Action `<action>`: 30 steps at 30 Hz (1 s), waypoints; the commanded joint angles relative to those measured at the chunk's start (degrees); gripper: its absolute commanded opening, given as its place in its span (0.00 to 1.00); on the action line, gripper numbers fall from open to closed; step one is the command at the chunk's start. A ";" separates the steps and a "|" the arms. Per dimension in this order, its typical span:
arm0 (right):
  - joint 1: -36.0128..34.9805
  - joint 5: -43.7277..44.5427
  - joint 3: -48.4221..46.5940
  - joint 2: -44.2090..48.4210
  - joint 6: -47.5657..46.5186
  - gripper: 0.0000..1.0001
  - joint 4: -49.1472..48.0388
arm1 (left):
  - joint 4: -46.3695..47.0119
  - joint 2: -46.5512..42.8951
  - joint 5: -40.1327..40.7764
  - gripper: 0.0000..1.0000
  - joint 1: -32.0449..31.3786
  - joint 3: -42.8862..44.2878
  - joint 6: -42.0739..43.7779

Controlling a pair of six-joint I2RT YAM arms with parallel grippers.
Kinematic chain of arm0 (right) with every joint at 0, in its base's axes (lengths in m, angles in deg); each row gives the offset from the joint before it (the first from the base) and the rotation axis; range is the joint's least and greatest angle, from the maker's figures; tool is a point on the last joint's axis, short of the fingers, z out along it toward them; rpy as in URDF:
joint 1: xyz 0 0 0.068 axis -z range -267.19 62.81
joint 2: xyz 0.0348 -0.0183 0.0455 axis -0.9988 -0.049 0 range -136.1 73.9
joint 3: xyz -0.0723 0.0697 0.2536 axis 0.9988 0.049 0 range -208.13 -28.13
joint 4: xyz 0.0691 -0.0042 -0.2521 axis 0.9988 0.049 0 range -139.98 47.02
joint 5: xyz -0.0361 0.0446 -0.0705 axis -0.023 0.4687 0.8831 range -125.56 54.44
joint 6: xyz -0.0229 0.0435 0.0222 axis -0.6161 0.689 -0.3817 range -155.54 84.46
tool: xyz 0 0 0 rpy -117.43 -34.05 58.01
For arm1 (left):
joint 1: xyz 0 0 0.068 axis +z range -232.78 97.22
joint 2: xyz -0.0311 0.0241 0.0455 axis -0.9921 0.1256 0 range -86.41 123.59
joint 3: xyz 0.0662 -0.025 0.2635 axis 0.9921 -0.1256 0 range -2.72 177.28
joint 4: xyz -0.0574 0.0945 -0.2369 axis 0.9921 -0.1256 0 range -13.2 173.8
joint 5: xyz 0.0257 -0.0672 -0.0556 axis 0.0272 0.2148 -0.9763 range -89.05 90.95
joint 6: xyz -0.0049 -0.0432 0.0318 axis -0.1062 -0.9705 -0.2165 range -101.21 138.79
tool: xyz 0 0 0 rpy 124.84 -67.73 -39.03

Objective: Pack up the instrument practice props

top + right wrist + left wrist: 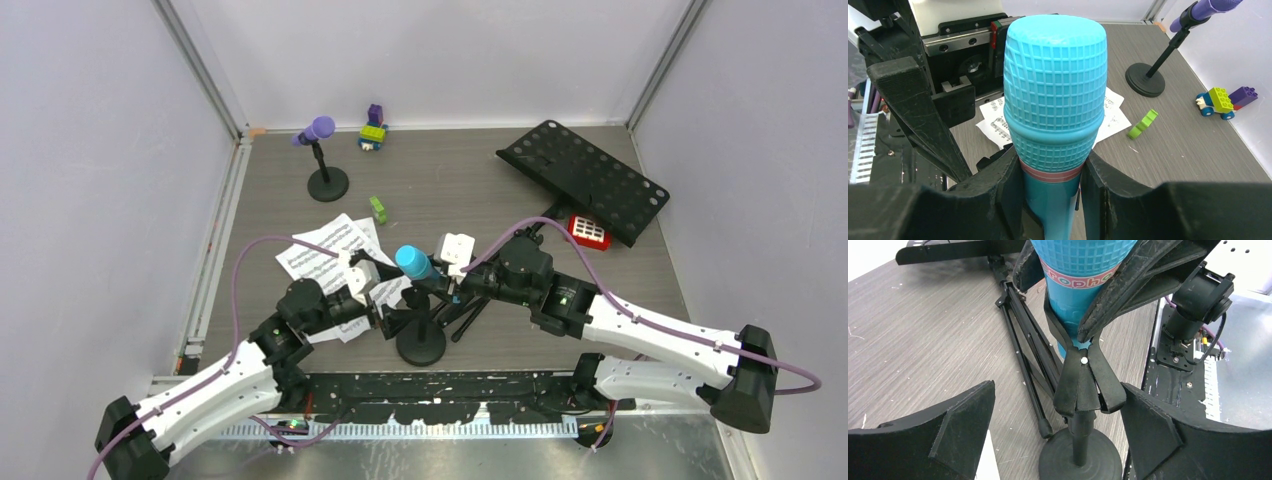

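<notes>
The step in hand appears to be freeing the cyan microphone (1055, 95) from its holder. The right gripper (1053, 187) is closed on the microphone's handle just under the head, one finger pressed to each side. The left gripper (1058, 400) is spread wide and holds nothing. Its fingers stand on either side of the near mic holder (1080, 457), level with the stem, and as far as can be seen they touch neither stem nor base.

The microphone sits at a slant in the holder's black forked clip (1083, 385). It is bright cyan plastic with a gridded, domed head, a pink band beneath the head, and a tapering handle wedged into the clip.

The next move likely calls for the left gripper to close on the stem and steady the holder while the right one draws the microphone up out of the clip. Otherwise the light holder may lift with it.

Just beside the holder lie the folded tripod legs (1028, 355) of the black music rack (585, 180), whose perforated plate lies farther back to the holder's right. White sheet-music pages (320, 255) lie just left of the holder. The purple microphone (318, 130) stands in a second holder (328, 184) well behind it, to the left.
</notes>
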 commanded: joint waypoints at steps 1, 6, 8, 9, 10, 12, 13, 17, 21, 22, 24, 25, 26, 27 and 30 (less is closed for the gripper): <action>-0.44 0.58 -1.38 1.23 -0.36 0.01 -6.80 | 4.81 1.02 -0.74 0.93 -0.15 1.59 -0.69; -0.48 0.57 -1.14 1.35 -0.70 0.01 -6.60 | 5.01 1.96 -1.42 0.68 -0.15 1.90 -0.96; -0.46 0.49 -1.27 1.48 -1.12 0.01 -6.13 | 4.65 2.04 -1.61 0.61 -0.19 2.03 -0.97; -0.50 0.44 -1.42 1.48 -1.32 0.01 -5.79 | 4.39 1.98 -1.87 0.58 -0.16 2.12 -0.97; -0.46 0.47 -1.43 1.57 -1.53 0.01 -5.55 | 4.23 1.93 -1.97 0.54 -0.16 2.17 -1.04; -0.50 0.52 -1.40 1.63 -1.92 0.01 -5.11 | 4.17 1.74 -2.01 0.40 -0.15 2.17 -1.20; -0.48 0.56 -1.39 1.70 -1.92 0.01 -5.02 | 4.13 1.74 -2.01 0.34 -0.15 2.21 -1.29; -0.48 0.44 -1.61 1.79 -2.21 0.01 -4.93 | 3.92 1.63 -1.56 0.02 -0.15 2.41 -1.58; -0.50 0.39 -2.11 1.61 -2.44 0.01 -4.82 | 4.77 1.14 0.87 0.00 -0.15 1.36 -2.24; -0.49 0.32 -2.22 1.59 -2.71 0.01 -4.73 | 5.14 0.92 1.03 0.00 -0.15 0.97 -2.34; -0.42 0.43 -2.54 1.58 -3.07 0.01 -4.39 | 4.76 0.67 1.56 0.00 -0.15 0.74 -2.46; -0.44 0.58 -2.78 1.80 -3.33 0.01 -4.05 | 4.14 0.66 1.78 0.00 -0.15 0.83 -2.42; -0.45 0.77 -3.06 2.08 -3.64 0.01 -3.63 | 3.62 0.65 1.85 0.00 -0.15 0.93 -2.38; -0.50 0.94 -3.48 2.50 -4.00 0.01 -3.29 | 3.20 0.61 1.86 0.00 -0.15 0.87 -2.30; -0.48 1.54 -4.73 4.74 -4.62 0.01 -2.10 | 2.71 0.44 2.23 0.00 -0.15 0.86 -2.28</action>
